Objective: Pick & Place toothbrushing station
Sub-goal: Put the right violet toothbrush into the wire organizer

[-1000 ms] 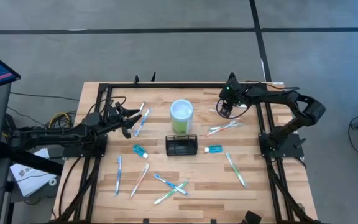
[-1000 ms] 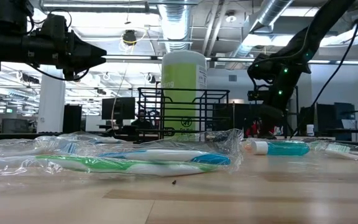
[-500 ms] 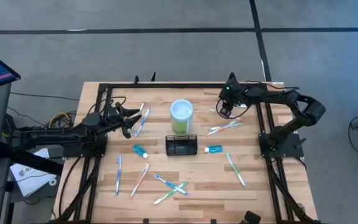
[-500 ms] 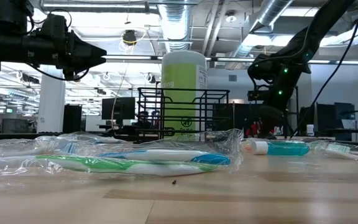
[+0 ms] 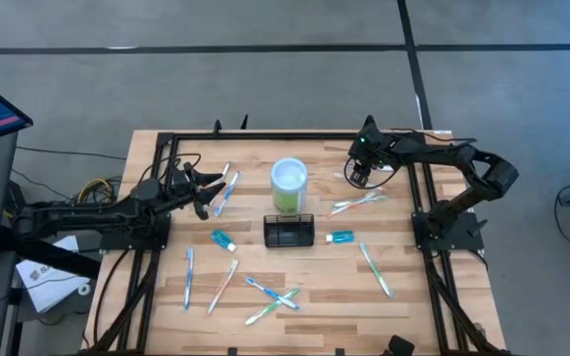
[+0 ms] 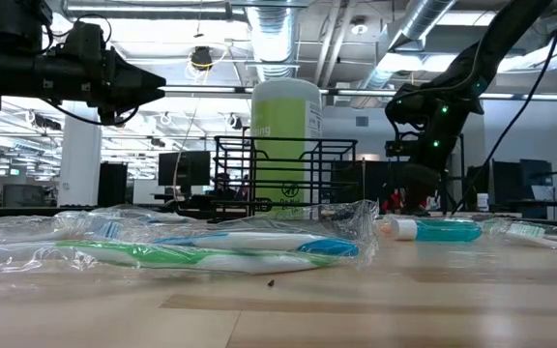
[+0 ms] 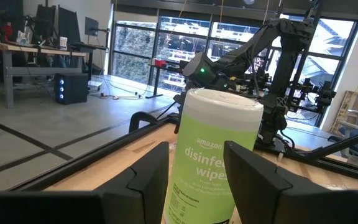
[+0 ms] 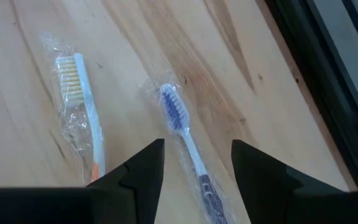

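The black wire-mesh caddy [image 5: 289, 231] stands at the table's middle, just in front of the lime-green wipes canister [image 5: 289, 185]; in the low view the caddy [image 6: 283, 179] shows in front of the canister [image 6: 285, 145]. My left gripper [image 5: 206, 188] is open and empty, raised left of the canister, which fills its wrist view [image 7: 211, 155]. My right gripper [image 5: 357, 176] is open and empty, hovering at the back right over two wrapped toothbrushes, one blue [image 8: 188, 146] and one orange-handled [image 8: 82, 118].
Wrapped toothbrushes lie scattered: two at back left [image 5: 226, 190], two at front left [image 5: 223, 286], a crossed pair at front centre [image 5: 273, 298], one at right [image 5: 375, 269]. Small toothpaste tubes lie left [image 5: 223, 239] and right [image 5: 340, 237] of the caddy. Black frame rails [image 5: 427, 213] border both sides.
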Controlling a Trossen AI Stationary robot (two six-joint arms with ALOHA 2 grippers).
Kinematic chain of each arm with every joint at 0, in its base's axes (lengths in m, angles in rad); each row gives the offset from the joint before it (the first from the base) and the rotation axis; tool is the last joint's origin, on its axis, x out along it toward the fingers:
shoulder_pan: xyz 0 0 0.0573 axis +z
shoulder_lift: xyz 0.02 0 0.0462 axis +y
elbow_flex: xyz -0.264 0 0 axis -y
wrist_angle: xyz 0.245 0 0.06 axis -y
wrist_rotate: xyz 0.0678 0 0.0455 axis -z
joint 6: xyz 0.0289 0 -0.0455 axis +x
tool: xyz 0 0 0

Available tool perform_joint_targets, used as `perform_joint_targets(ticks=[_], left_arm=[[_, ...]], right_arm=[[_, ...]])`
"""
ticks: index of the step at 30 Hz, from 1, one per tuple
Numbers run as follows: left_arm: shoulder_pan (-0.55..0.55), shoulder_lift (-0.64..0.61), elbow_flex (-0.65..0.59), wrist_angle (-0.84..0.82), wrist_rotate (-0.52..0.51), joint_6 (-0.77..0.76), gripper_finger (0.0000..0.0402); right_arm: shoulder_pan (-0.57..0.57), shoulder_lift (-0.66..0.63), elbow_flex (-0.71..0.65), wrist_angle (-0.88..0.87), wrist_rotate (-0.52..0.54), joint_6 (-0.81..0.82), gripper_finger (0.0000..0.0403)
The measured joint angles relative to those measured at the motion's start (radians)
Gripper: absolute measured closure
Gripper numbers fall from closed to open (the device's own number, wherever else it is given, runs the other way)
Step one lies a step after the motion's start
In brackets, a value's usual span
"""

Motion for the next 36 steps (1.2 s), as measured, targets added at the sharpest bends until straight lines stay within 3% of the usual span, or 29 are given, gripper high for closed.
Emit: perform_joint_targets(ticks=[15, 19, 25, 36], left_arm=[[0.000, 0.000, 0.000, 0.000, 0.000, 0.000, 0.0253], [0.000, 0.000, 0.000, 0.000, 0.000, 0.000, 0.0253], [0.000, 0.000, 0.000, 0.000, 0.000, 0.000, 0.0253], [0.000, 0.000, 0.000, 0.000, 0.000, 0.000, 0.0253]], right_arm=[[-0.003, 0.137, 0.073, 0.028, 0.010, -0.034, 0.0246], [-0.002, 0.143, 0.087, 0.013, 0.007, -0.041, 0.0281], [-0.008, 0.143, 0.087, -0.034, -0.021, -0.066, 0.0388], [-0.007, 0.117, 0.090, -0.045, -0.021, -0.051, 0.0402]])
